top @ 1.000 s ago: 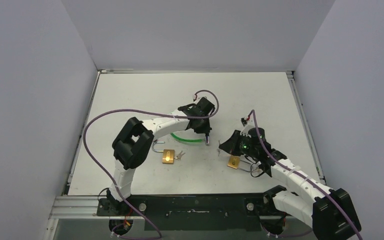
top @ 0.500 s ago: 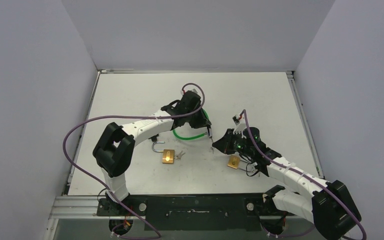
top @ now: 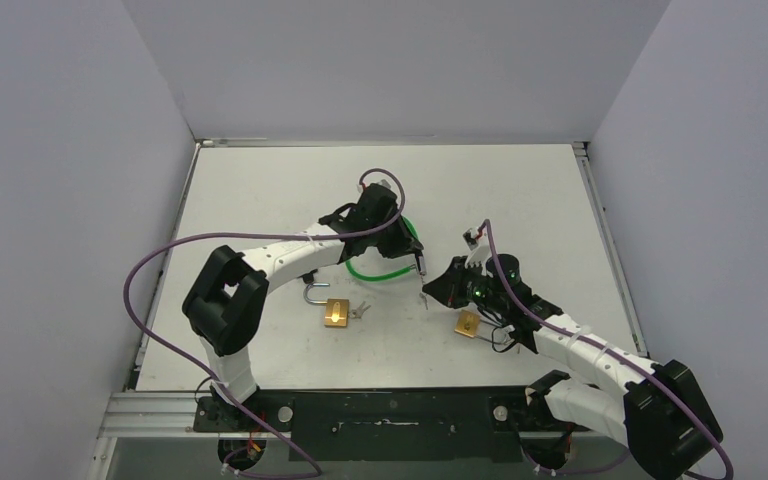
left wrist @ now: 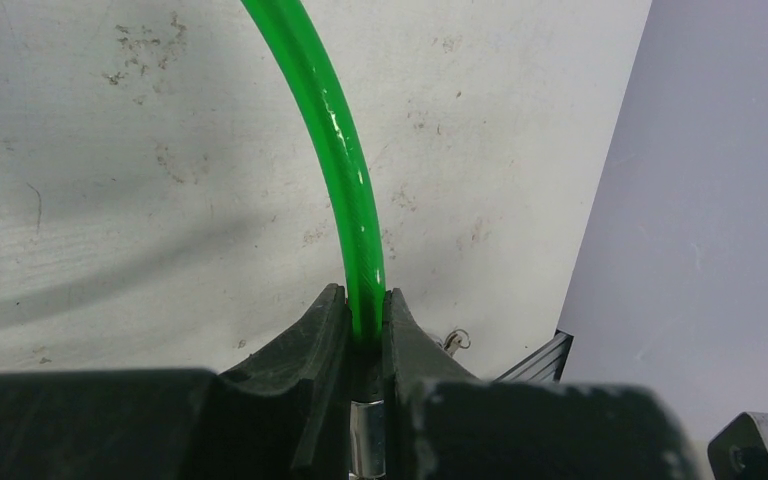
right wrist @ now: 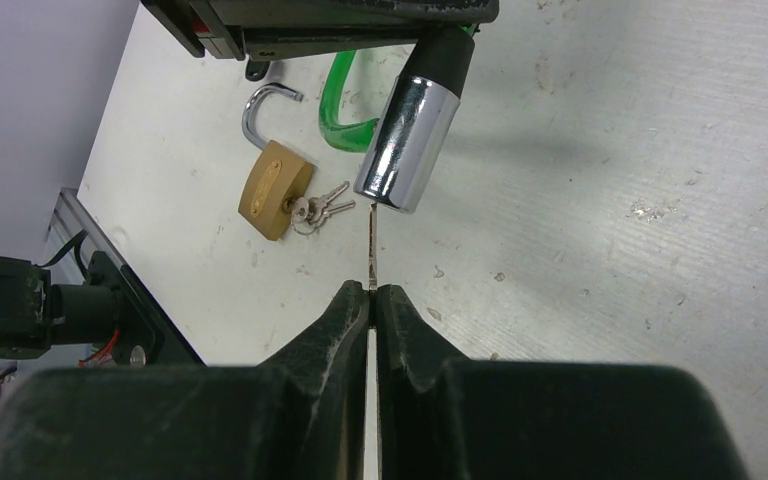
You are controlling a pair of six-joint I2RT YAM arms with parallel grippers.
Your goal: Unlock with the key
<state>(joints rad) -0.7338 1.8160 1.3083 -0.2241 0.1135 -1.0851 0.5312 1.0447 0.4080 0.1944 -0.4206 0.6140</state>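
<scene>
My left gripper (left wrist: 365, 295) is shut on a green cable lock (left wrist: 345, 160), just above its chrome cylinder (right wrist: 407, 140). It holds the lock above the table, and the cable (top: 380, 270) loops back under the arm. In the right wrist view my right gripper (right wrist: 372, 290) is shut on a thin key (right wrist: 372, 245). The blade points up at the cylinder's lower end and its tip reaches that end. Whether the tip is inside I cannot tell. From above, the two grippers (top: 418, 262) (top: 430, 292) meet near the table's middle.
A brass padlock (top: 337, 312) with its shackle open lies left of the grippers, with a small bunch of keys (top: 360, 311) at its base. A second brass padlock (top: 468, 324) hangs or lies just below my right wrist. Grey walls enclose the table.
My left arm has risen, carrying the cable lock. My right gripper has moved left with the key, up to the cylinder. Both grips are unchanged.
</scene>
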